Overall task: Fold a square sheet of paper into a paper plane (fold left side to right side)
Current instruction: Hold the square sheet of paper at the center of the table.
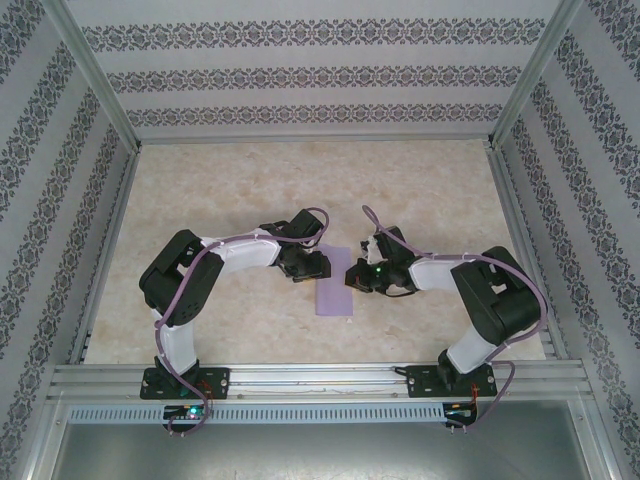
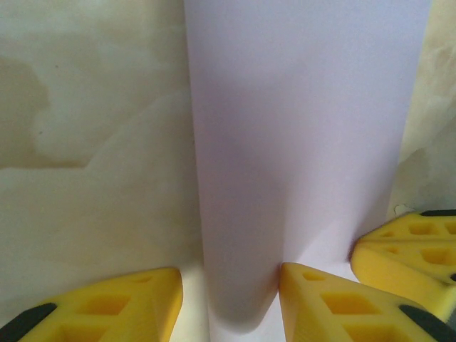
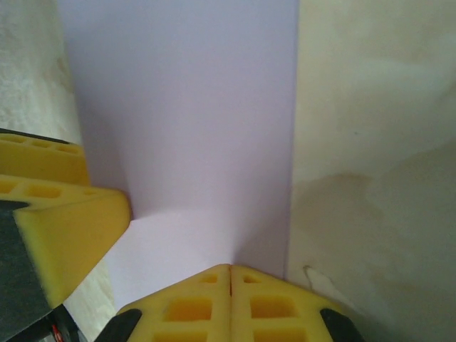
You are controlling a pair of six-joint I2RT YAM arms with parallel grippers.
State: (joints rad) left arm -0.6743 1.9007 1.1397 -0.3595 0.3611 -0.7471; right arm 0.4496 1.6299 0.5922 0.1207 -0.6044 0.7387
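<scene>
Jaws of the left gripper stand partly apart, straddling an edge of the square sheet of paper. It lies folded narrow, mid-table, towards the near edge. The right gripper is closed, its tips at the sheet's opposite edge; whether it pinches the sheet is unclear.

Arms: black joints, white links, lilac cables; yellow recessed fingers; green light.

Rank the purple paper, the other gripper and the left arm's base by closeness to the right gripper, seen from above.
From the right gripper:
1. purple paper, at its fingertips.
2. left gripper, just across the paper.
3. left arm's base, near-left edge.
</scene>
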